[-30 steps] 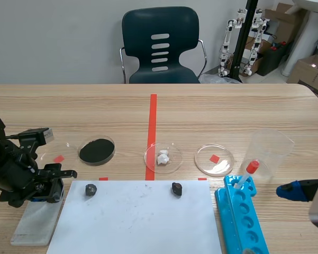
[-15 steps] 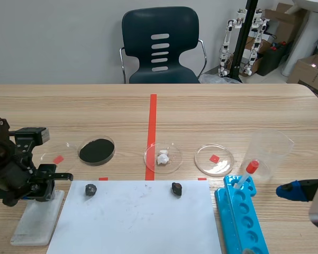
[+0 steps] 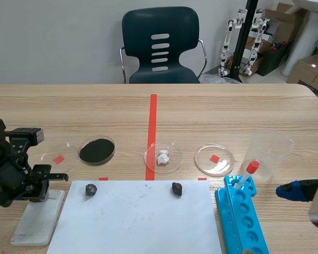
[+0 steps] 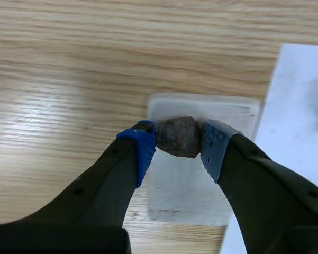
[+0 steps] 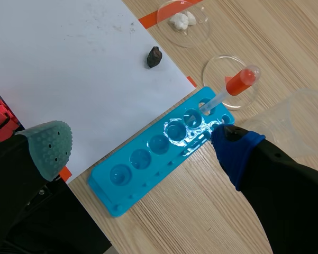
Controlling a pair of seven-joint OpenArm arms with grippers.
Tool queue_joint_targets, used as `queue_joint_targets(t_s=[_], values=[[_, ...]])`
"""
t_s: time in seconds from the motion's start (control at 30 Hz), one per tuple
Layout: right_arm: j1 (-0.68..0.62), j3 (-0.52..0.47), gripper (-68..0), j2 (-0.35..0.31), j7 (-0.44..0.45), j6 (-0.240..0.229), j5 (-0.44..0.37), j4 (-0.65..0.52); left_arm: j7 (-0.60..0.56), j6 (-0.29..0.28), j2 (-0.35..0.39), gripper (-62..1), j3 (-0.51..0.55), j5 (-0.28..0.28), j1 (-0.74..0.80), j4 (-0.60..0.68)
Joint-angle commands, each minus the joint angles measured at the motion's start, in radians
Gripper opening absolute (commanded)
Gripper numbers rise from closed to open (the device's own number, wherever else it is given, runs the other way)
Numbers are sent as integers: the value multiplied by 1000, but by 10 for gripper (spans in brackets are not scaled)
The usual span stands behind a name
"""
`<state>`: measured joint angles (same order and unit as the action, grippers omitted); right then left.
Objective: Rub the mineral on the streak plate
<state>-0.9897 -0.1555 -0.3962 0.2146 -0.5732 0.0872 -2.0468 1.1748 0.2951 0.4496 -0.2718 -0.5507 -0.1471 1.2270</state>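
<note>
And the left jaws clamp the mineral [image 4: 179, 136] over the far end of the streak plate [image 4: 190, 190], its length running back beneath (right jaws wide)

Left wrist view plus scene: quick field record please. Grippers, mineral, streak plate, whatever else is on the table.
left gripper: shut on mineral, over the streak plate's far end
mineral: brownish lump between the blue pads; contact with plate unclear
streak plate: white slab lying flat beside the paper sheet
right gripper: open, above the blue well tray
paper sheet: two dark stones on it
other: dish of black powder, dish of white lumps, beaker, red-bulbed dropper in tray
</note>
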Motion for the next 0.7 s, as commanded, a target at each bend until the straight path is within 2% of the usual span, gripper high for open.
queue_joint_targets(t_s=[0.0, 0.13, 0.3, 0.37, 0.53, 0.67], values=[[6, -2, -128, -11, 8, 1, -8, -16, -7, -12, 0, -479, 2, -40, -2, 2], [6, -2, -128, -11, 8, 1, -8, -16, -16, -44, 0, -479, 2, -121, -2, 2], [6, -2, -128, -11, 8, 1, -8, -16, -20, -47, 0, -479, 2, -141, -2, 2], [6, -2, -128, -11, 8, 1, -8, -16, -18, -45, 0, -479, 2, -107, -2, 2], [6, -2, -128, -11, 8, 1, -8, -16, 23, 10, 0, -479, 2, 37, -2, 2], [6, -2, -128, -11, 8, 1, -8, -16, 48, 38, 0, -479, 2, 120, -2, 2]])
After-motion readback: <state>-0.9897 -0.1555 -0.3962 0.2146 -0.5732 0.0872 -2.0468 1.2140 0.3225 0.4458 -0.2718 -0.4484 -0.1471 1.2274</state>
